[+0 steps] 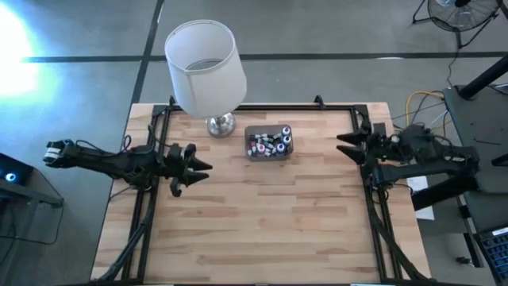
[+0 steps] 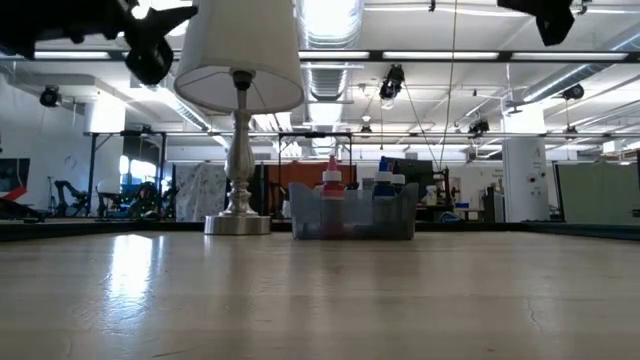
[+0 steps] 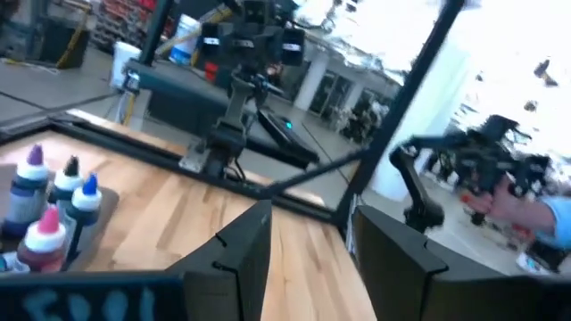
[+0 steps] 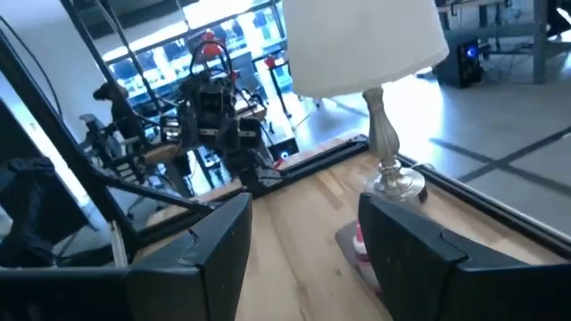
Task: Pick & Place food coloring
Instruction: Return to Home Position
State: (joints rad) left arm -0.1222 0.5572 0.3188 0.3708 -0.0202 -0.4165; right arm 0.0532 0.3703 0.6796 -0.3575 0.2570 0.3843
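Note:
Several tiny food coloring bottles (image 1: 270,144) stand upright in a translucent grey plastic box (image 1: 249,152) at the table's far middle, next to the lamp. They also show in the low view (image 2: 333,190) and the left wrist view (image 3: 49,209). My left gripper (image 1: 205,167) is open and empty above the table's left side, pointing toward the box. My right gripper (image 1: 343,144) is open and empty above the table's right side, pointing left.
A lamp with a white shade (image 1: 204,67) and a chrome base (image 1: 221,124) stands just left of the box at the far edge. A black frame (image 1: 333,106) runs around the table. Bare wood (image 1: 270,214) spreads over the middle and near part.

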